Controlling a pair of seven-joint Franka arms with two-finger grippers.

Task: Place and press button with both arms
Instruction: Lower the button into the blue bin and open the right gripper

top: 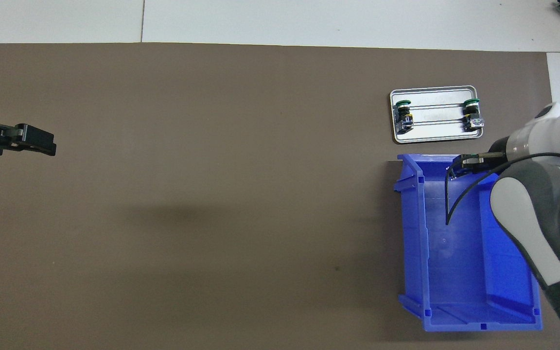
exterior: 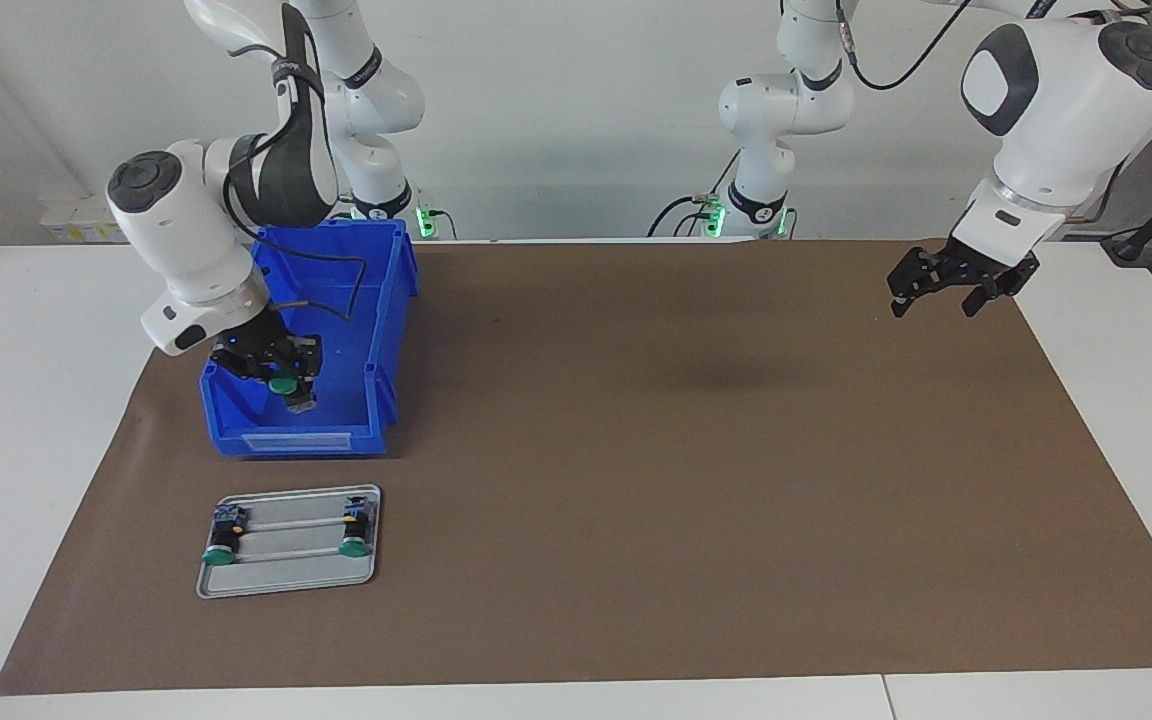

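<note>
A brown mat (exterior: 636, 480) covers most of the white table (exterior: 26, 400), and everything else can be placed by the blue bin (exterior: 391, 300) standing on it toward the right arm's end.

The right arm (exterior: 196, 220) bends down over the bin, a black cable (exterior: 336, 300) looping off it. Its gripper, the right gripper (exterior: 286, 385), hangs inside the bin's open top, at the end of the bin farther from the robots, with its fingers clenched on a green-capped button (exterior: 283, 384). The button is lifted clear of the bin floor as far as I can see; from overhead the wrist hides it.

The left arm (exterior: 1066, 110) waits well apart from the bin, at the other end of the table. The left gripper (exterior: 936, 292) hovers over the mat's edge there, fingers spread wide and holding nothing.

A small metal tray (exterior: 286, 585) lies flat on the mat just beside the bin, farther from the robots than it. Two thin rails run across the tray. Two more buttons of the same kind lie on it, one button at each end (exterior: 221, 545) (exterior: 356, 535), green caps pointing away from the bin.
</note>
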